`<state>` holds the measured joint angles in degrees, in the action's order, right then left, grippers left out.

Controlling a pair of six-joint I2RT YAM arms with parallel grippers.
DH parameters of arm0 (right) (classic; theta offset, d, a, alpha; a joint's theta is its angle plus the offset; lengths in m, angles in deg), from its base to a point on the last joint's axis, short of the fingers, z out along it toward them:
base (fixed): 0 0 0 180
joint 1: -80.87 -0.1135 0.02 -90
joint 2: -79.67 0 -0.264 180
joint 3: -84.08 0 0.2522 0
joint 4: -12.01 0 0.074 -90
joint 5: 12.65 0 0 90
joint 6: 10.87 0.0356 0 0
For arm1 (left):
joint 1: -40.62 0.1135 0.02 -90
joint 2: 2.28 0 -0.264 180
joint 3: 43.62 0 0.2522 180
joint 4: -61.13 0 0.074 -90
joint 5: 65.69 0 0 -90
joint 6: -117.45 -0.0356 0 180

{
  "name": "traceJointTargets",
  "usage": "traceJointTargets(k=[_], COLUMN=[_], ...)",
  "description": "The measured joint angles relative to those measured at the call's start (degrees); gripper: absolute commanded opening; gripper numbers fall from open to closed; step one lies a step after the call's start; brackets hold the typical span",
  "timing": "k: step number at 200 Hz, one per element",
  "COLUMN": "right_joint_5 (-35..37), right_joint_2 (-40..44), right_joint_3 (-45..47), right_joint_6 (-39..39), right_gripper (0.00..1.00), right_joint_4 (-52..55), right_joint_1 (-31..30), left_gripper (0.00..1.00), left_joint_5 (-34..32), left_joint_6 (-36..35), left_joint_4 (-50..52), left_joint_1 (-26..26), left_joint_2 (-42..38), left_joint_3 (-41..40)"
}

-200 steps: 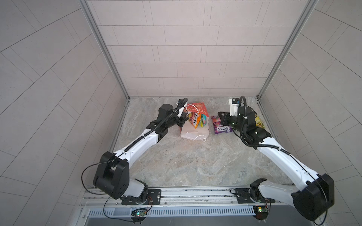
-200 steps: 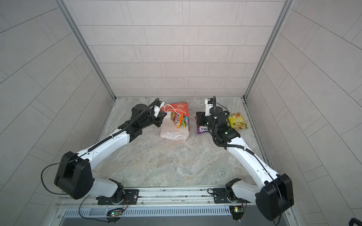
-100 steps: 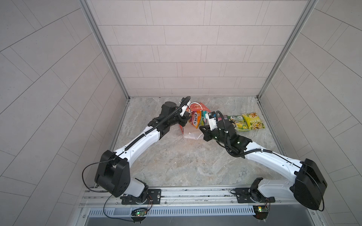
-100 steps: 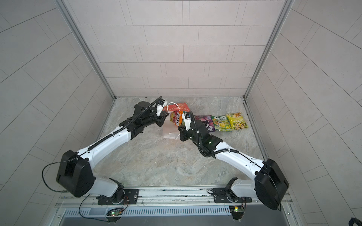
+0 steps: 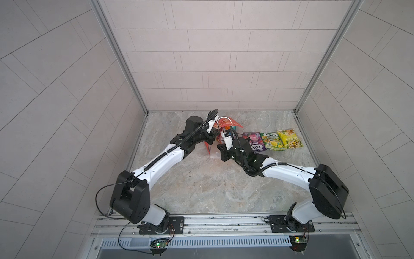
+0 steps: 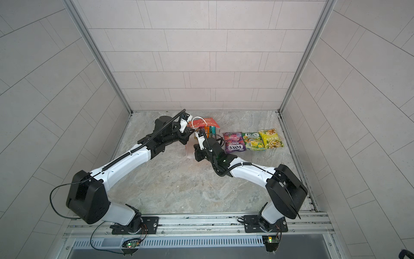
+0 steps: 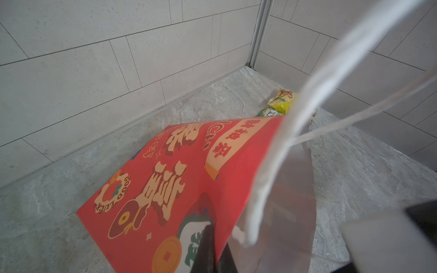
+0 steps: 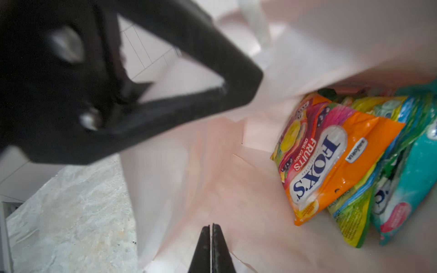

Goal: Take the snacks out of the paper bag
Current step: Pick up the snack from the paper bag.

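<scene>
Nearest me, the right fingers [image 8: 202, 255] are pressed together on nothing, poised at the mouth of the paper bag [image 7: 165, 189] — lined up, I'd guess, to reach in for another packet. The left fingers [image 7: 204, 250] are clenched on the bag's red wall by the rim, holding the mouth wide for that reach. Inside lean three snacks: the orange packet [image 8: 331, 160], a green-striped packet [image 8: 350, 212], the teal packet [image 8: 406, 177]. Just beyond, three already out — purple packet [image 5: 254, 141], lime packet [image 5: 271, 141], yellow packet [image 5: 289, 138] — lie in a row on the marbled grey tabletop [image 5: 201, 190], with pale tiled walls [image 5: 212, 56] closing in behind
</scene>
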<state>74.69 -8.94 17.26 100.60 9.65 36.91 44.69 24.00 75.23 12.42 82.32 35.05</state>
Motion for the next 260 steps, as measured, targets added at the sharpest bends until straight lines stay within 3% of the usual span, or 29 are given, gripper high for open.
traceJointTargets(k=[83,159,179,214,260], right_joint_5=[0.55,9.97,13.86,17.99,17.22], right_joint_2=[-9.81,-11.80,-11.80,-12.07,-16.70], right_joint_3=[-1.40,-4.74,-4.81,-5.73,-10.62], right_joint_6=[6.08,10.69,11.65,11.91,12.24], right_gripper=[0.11,0.46,0.50,0.53,0.51], right_joint_4=[1.29,2.23,2.47,2.78,2.12], right_joint_1=[5.29,6.03,6.05,6.27,8.09], left_gripper=[0.00,0.00,0.00,0.00,0.00], left_joint_5=[0.09,1.42,1.53,1.90,2.05], left_joint_6=[0.04,1.27,1.53,1.75,2.03], left_joint_4=[-0.09,-1.66,-1.92,-2.38,-3.56], left_joint_1=[-0.20,-0.22,-0.22,-0.22,-0.39], left_joint_2=[-0.02,-0.02,0.00,0.33,1.07], left_joint_3=[0.00,-0.55,-0.59,-0.59,-0.59])
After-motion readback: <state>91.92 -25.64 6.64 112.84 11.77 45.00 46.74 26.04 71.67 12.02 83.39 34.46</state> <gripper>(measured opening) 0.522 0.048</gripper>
